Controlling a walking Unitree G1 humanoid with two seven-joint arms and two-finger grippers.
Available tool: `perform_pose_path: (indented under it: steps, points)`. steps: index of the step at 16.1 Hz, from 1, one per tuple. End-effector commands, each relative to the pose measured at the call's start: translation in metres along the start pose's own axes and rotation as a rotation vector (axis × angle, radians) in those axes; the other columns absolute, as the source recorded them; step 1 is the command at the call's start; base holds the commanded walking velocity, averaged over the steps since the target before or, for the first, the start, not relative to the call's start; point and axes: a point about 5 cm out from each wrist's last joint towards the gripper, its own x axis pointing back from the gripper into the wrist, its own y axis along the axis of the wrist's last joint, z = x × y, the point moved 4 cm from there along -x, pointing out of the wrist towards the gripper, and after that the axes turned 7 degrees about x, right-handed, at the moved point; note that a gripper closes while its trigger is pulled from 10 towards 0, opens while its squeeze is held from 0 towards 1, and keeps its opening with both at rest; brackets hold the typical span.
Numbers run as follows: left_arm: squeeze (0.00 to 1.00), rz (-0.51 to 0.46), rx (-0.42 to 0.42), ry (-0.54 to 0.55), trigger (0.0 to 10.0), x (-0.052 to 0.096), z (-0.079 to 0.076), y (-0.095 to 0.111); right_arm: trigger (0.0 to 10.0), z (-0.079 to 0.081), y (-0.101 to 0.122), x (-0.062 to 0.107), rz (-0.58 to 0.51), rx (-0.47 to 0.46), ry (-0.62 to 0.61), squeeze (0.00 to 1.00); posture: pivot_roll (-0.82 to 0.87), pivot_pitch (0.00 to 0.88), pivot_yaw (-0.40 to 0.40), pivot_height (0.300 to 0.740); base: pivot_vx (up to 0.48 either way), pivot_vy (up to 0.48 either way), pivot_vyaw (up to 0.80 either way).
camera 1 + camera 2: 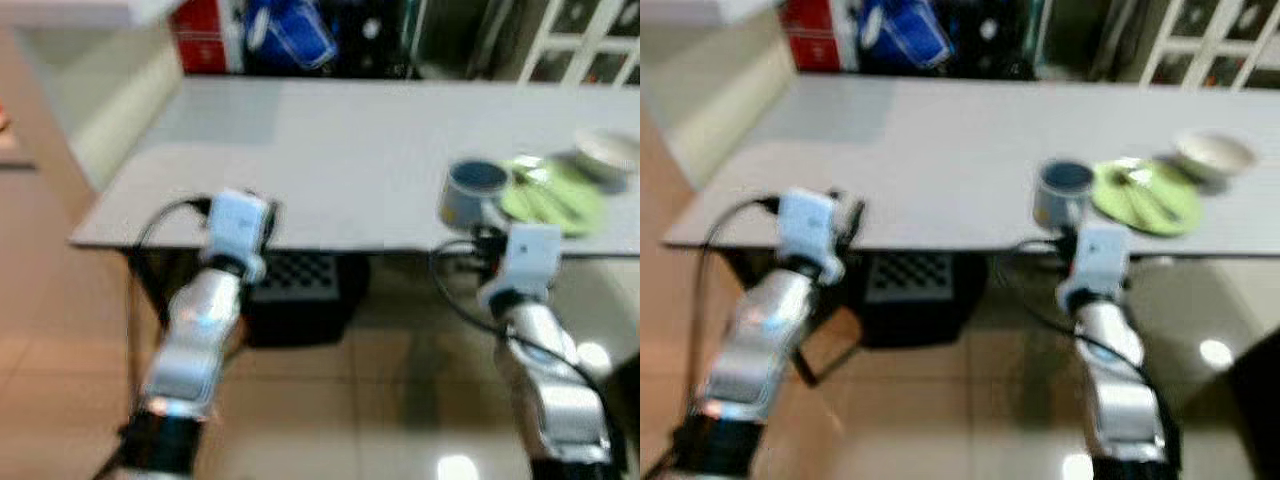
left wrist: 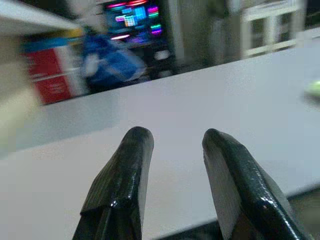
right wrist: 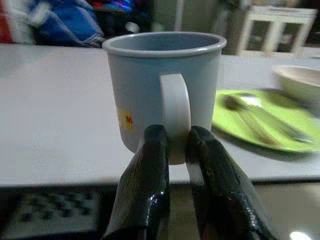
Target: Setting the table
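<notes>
A: What do the eye views give?

B: A pale grey surface [image 1: 330, 160] with a grey-blue mug [image 1: 470, 192] near its front edge. Just beside the mug lies a green plate [image 1: 555, 195] carrying cutlery, too blurred to name, and a white bowl [image 1: 607, 152] sits at the plate's far side. Both silver arms reach toward the front edge, the left well apart from the dishes, the right just before the mug.

A: And the left wrist view?

B: The left gripper [image 2: 172, 150] hovers over bare surface, its two black fingers [image 2: 125, 175] parted by a moderate gap with nothing between them. A red box [image 2: 50, 80] and a blue bag [image 2: 112, 62] stand behind the far edge.

A: The right wrist view?

B: The right gripper [image 3: 176, 145] pinches the mug's handle [image 3: 175, 107], fingers narrow, one on each side. The mug is held upright above the surface, a yellow label [image 3: 125, 119] on its side, with plate and bowl beyond it.
</notes>
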Motion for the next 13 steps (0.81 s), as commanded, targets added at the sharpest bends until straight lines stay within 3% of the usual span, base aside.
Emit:
perform_pose_path:
  steps: [1,7,9,10,13]
  points:
    - [0.0,-0.01,-0.022,0.015,10.0,0.001,0.009,0.003,10.0,0.0,0.009,-0.002,-0.035,-0.01,-0.005,0.0,-0.02,0.0,0.008,0.74,0.0,-0.472,0.0]
    - [0.0,-0.012,-0.024,0.012,10.0,-0.001,0.007,0.004,10.0,0.001,0.007,-0.003,-0.027,-0.029,-0.011,0.0,-0.02,0.0,0.007,0.74,0.0,-0.472,0.0]
    - [0.0,-0.005,-0.019,0.039,10.0,-0.001,0.014,0.001,10.0,0.005,0.007,-0.003,-0.022,-0.025,0.003,0.0,-0.03,0.0,0.008,0.74,0.0,-0.467,0.0]
    - [0.0,0.014,0.038,0.05,10.0,-0.001,0.015,-0.002,10.0,0.005,0.007,-0.003,-0.021,-0.022,0.005,0.0,-0.03,0.0,0.006,0.74,0.0,-0.289,0.0]
    - [0.0,-0.002,0.027,0.087,10.0,-0.004,0.022,0.004,10.0,0.0,0.006,-0.004,-0.018,-0.032,-0.014,0.0,-0.03,0.005,0.009,0.74,0.0,0.0,0.0]
